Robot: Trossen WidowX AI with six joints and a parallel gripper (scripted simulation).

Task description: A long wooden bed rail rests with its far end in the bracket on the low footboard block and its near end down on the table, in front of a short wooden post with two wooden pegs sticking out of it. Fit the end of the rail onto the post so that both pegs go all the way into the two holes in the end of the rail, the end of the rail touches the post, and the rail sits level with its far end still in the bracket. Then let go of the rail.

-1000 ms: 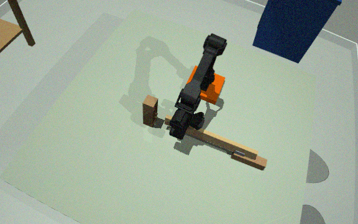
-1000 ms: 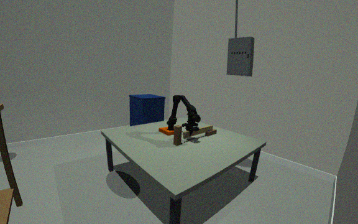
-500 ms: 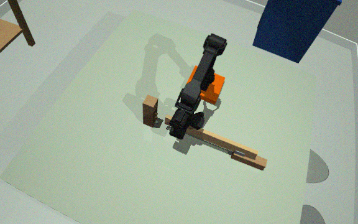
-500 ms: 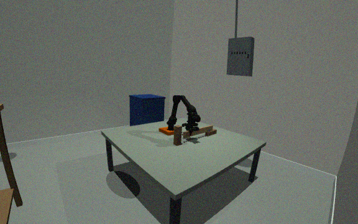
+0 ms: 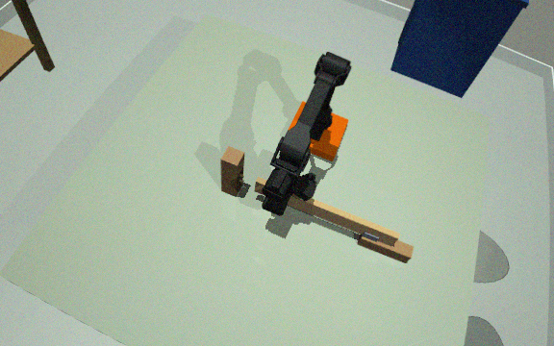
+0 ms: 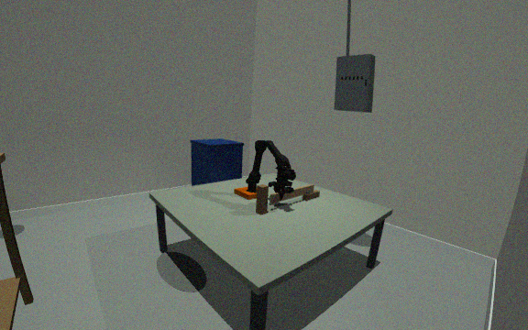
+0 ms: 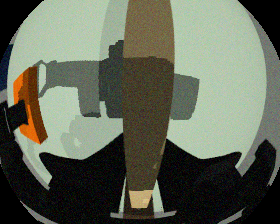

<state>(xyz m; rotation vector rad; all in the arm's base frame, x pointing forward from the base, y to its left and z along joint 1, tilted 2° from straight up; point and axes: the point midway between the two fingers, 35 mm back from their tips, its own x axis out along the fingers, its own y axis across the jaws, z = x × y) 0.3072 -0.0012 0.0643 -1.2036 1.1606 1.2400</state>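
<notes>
Black hand (image 5: 277, 194) clamped on long wooden bed rail (image 5: 335, 215): raise near end level, align holes, slide squarely onto short wooden post (image 5: 232, 170)

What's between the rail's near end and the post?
Nothing solid: the top view shows a short gap of table between post and rail, held by the gripper.

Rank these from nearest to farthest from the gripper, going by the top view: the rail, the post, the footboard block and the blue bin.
1. The rail: clamped in the gripper, near its post end.
2. The post: just left of the gripper in the picture, a small gap from the rail's end.
3. The footboard block: lower right, at the rail's far end.
4. The blue bin: upper right, off the table.
</notes>
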